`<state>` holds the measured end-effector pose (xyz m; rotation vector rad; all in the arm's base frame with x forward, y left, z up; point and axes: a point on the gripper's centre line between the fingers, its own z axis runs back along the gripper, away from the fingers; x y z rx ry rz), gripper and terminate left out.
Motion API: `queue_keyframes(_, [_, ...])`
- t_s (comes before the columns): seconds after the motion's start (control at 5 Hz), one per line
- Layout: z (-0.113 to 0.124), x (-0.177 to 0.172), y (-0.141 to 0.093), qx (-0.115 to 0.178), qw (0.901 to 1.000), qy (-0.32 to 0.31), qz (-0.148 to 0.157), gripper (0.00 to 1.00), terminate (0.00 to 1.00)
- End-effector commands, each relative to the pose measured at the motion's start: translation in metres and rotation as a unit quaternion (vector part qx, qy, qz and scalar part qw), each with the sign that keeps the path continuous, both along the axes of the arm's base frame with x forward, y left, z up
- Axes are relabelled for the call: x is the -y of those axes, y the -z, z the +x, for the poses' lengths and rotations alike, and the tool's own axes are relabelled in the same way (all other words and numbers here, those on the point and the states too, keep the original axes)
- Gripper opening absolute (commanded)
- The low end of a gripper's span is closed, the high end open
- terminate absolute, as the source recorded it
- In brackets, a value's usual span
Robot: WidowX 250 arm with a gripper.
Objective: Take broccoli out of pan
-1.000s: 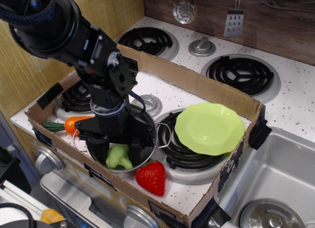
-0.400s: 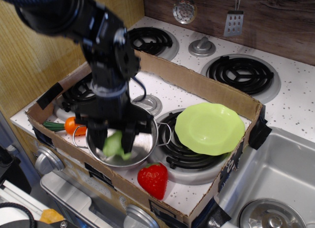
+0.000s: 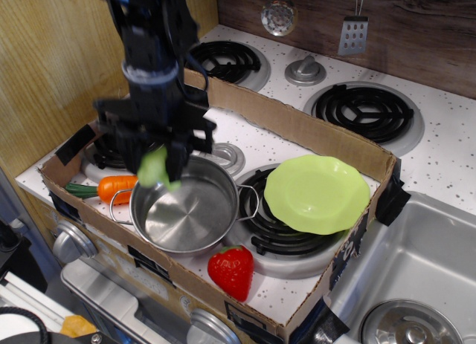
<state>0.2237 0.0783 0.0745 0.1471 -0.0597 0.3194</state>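
The gripper (image 3: 155, 162) has gone up since a moment ago, and the broccoli (image 3: 154, 168) went up with it. Before, the broccoli was low inside the pan (image 3: 186, 207). Now it hangs in the air above the pan's left rim, and the pan is shiny and bare inside. The jaws are squeezed tight on the broccoli, one on each side.

There is one pan, with two thin wire handles. There is one broccoli. One orange carrot (image 3: 111, 188) lies just left of the pan. One red strawberry (image 3: 230, 268) sits in front of it. One green plate (image 3: 317, 193) leans on the right. They all sit inside one cardboard box (image 3: 297, 130) on the stove.
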Motion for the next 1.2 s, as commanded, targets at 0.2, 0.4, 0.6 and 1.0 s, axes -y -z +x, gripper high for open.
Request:
queue_keyframes(0.2, [0.075, -0.055, -0.021, 0.065, 0.9884, 0.131, 0.041, 0.00, 0.00])
queue_keyframes(0.4, [0.078, -0.066, -0.010, 0.075, 0.9867, 0.140, 0.035, 0.00, 0.00])
queue_keyframes(0.6, [0.084, -0.081, 0.004, 0.078, 0.9835, 0.161, 0.028, 0.00, 0.00])
queue_keyframes(1.0, [0.084, -0.093, 0.018, 0.082, 0.9808, 0.176, 0.015, 1.00, 0.00])
